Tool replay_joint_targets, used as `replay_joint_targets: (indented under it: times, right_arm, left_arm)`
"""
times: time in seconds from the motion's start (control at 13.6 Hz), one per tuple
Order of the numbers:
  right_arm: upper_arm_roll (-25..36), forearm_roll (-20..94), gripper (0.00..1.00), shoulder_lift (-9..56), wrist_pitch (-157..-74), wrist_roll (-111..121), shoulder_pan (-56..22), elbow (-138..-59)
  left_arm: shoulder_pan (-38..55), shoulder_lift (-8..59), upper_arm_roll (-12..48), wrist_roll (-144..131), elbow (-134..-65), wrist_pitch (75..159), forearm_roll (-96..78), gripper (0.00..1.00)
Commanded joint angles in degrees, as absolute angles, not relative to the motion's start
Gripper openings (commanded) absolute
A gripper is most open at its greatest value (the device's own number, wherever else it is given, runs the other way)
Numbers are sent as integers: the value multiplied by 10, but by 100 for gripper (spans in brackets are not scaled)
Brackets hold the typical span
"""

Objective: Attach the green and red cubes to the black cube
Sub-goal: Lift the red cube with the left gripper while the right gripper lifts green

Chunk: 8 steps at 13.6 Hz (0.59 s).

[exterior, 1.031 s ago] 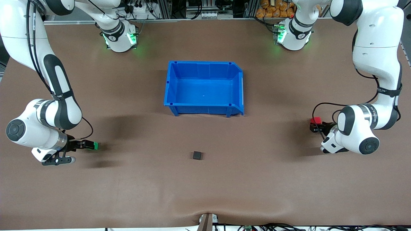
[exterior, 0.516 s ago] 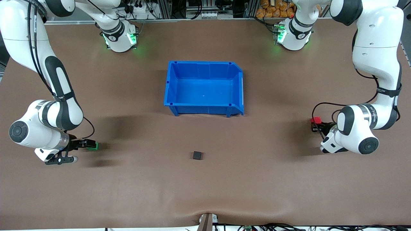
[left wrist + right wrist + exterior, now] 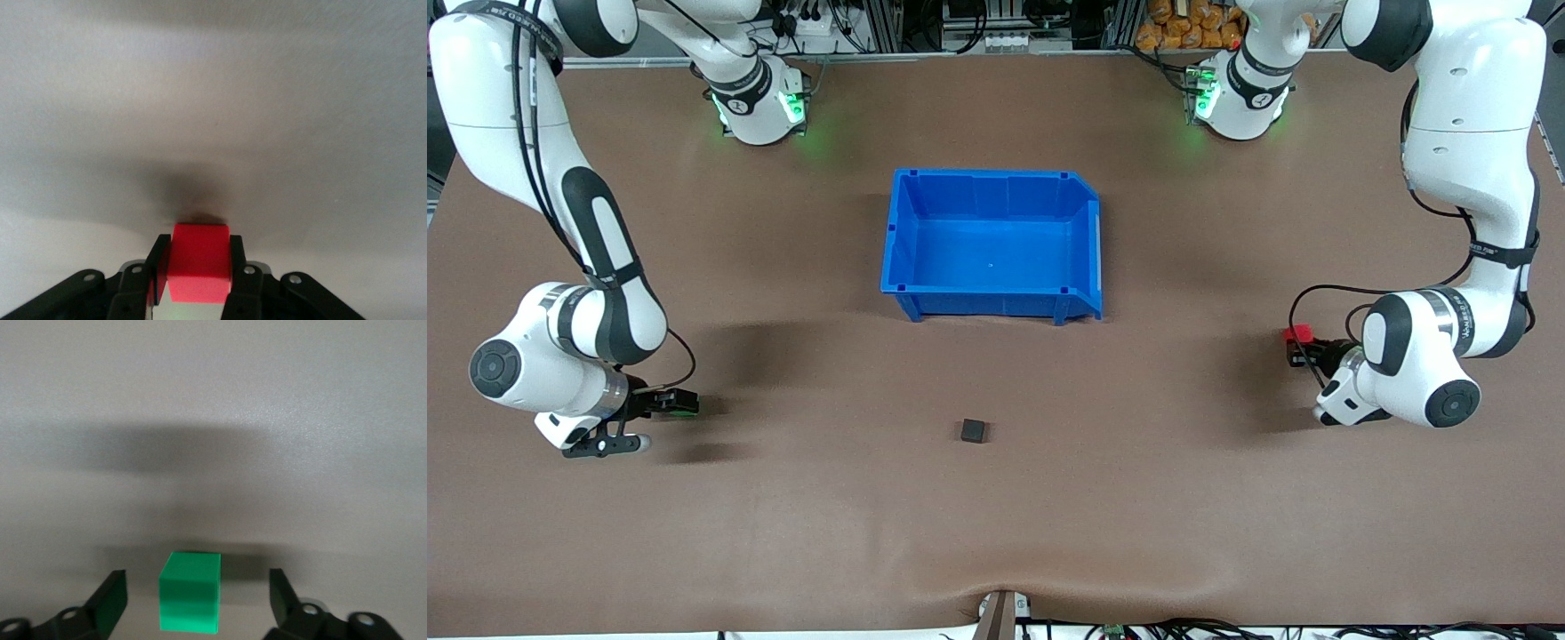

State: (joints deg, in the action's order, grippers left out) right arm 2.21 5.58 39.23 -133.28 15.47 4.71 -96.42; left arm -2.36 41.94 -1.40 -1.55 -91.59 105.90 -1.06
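Two cubes are seen at the two ends of the table [image 3: 996, 533], each with a gripper at it. At the left arm's end, the red cube [image 3: 1297, 334] is clamped between the fingers [image 3: 235, 263] of the left gripper [image 3: 1303, 348]; in the left wrist view the cube [image 3: 199, 272] is pressed on both sides by the pads, with its shadow cast on the cloth close by. At the right arm's end, the green cube [image 3: 686, 405] is shown between the spread fingers [image 3: 110, 597] of the right gripper [image 3: 671, 402]. In the right wrist view a clear gap is left on each side of the cube [image 3: 190, 600], so it is touched by neither finger; whether it rests on the cloth cannot be told for certain.

The black cube [image 3: 975, 431] is set alone on the brown cloth near the middle of the table, well apart from both grippers and roughly midway between them. It lies nearer to the front camera than the blue bin [image 3: 900, 231], which stands upright at the table's middle with nothing seen inside it. None of the three cubes is touching another.
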Motion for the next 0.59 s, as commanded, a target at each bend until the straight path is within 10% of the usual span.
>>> replay_joint_targets:
  times: [0.0,0.52]
  right_arm:
    - [23,56,0,397,-1337,159,47,-958]
    - [23,57,0,395,-1329,203,44,-960]
  left_arm:
    - [-21,423,-12,-63,-884,1057,-36,0]
    - [59,480,-5,-303,-772,1059,-48,0]
